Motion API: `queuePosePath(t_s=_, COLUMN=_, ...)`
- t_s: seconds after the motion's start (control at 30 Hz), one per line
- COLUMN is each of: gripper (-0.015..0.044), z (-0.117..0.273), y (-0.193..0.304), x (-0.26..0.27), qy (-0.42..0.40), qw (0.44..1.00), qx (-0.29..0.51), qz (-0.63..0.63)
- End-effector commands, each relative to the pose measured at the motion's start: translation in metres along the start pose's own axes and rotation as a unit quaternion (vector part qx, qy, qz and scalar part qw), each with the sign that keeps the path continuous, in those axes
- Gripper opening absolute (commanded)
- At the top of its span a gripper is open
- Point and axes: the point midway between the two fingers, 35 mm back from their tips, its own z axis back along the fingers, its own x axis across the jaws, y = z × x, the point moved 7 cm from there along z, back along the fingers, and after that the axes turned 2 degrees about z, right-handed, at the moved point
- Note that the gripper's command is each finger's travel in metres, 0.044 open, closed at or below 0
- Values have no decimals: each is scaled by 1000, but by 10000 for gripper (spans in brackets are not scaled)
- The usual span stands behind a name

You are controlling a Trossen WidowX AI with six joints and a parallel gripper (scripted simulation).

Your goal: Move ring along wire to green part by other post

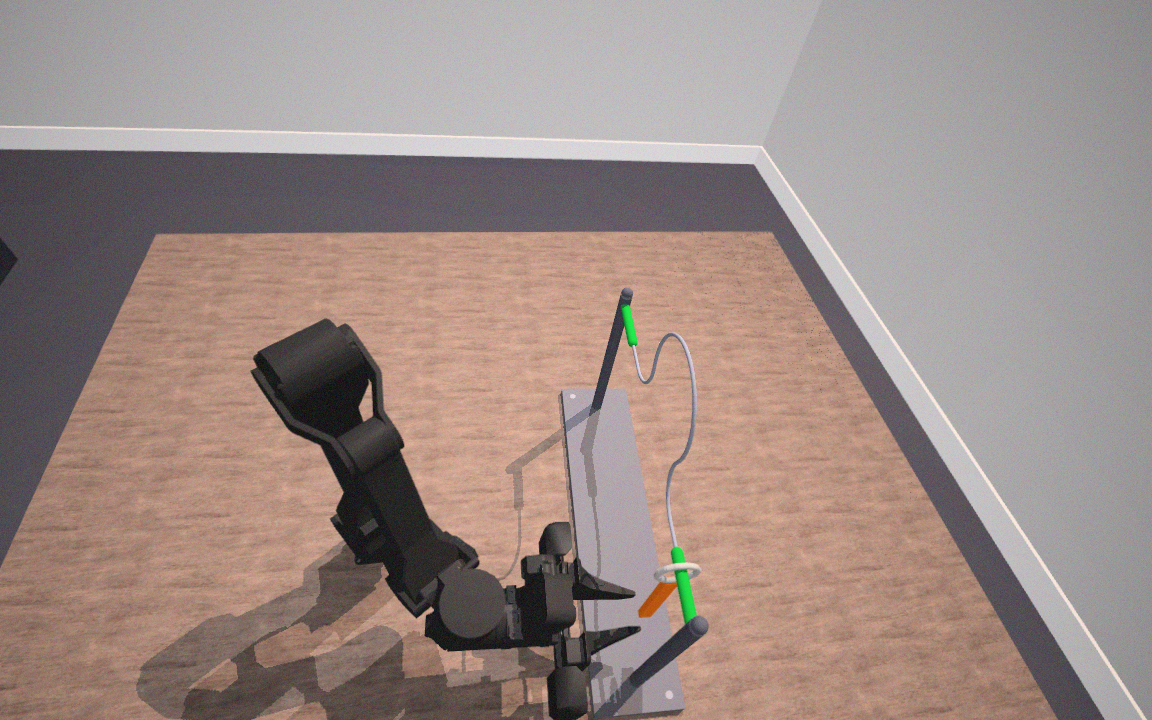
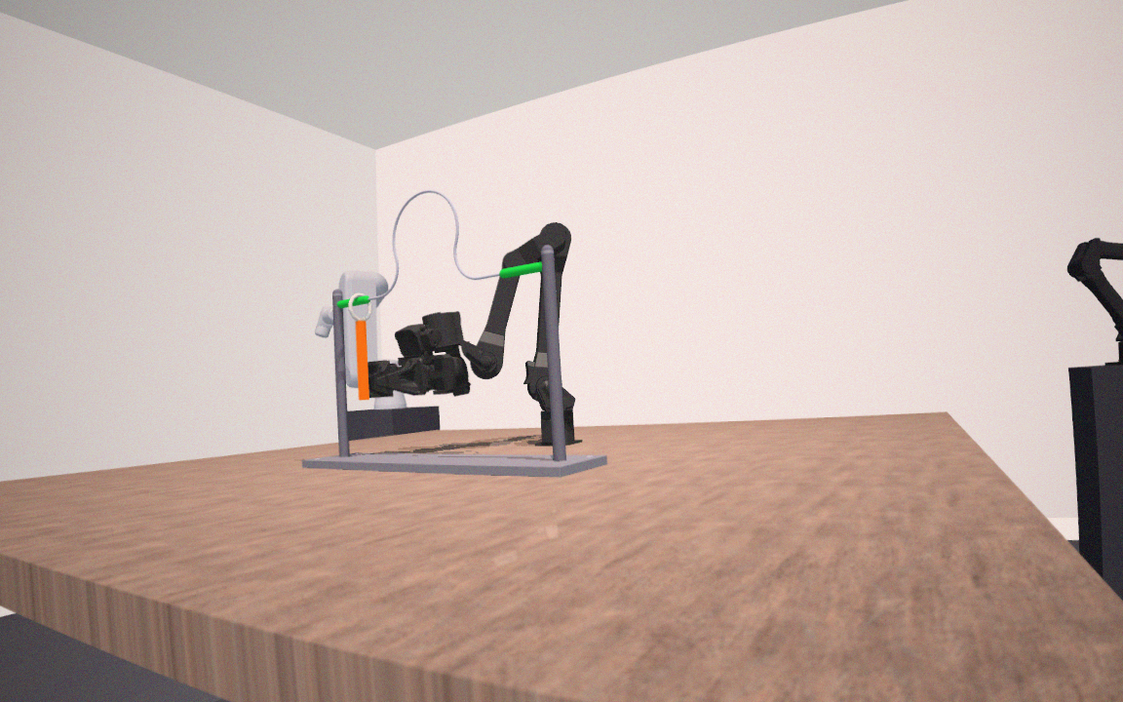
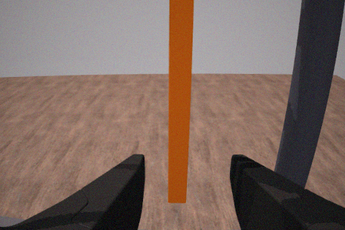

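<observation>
The white ring (image 1: 699,570) (image 2: 360,318) hangs around the green part (image 1: 686,594) beside the near post (image 1: 665,653) (image 2: 340,375) (image 3: 313,79) in the top view. Its orange handle (image 1: 655,600) (image 2: 362,359) (image 3: 180,86) hangs straight down. My gripper (image 1: 636,612) (image 3: 188,166) is open, level and turned toward the handle. In the wrist view the handle's lower end shows between the fingertips, nearer the left one, with gaps on both sides. Whether the tips reach past the handle in depth is unclear. The other green part (image 1: 629,325) (image 2: 520,270) is at the far post (image 1: 610,351) (image 2: 553,349).
The thin grey wire (image 1: 694,394) (image 2: 428,192) curves between the green parts, with a tall arch. Both posts stand on a grey base (image 1: 611,483) (image 2: 452,464). The near post is just to the right of my right finger in the wrist view.
</observation>
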Motion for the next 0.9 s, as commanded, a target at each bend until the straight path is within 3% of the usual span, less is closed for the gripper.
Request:
queuePosePath(t_s=0.0, gripper=160, z=-8, y=0, x=-1, qy=2, qw=1000, qx=0, qz=-2)
queuePosePath(t_s=0.87, gripper=160, z=-45, y=1, x=5, qy=2, qw=1000, qx=-3, qz=-3)
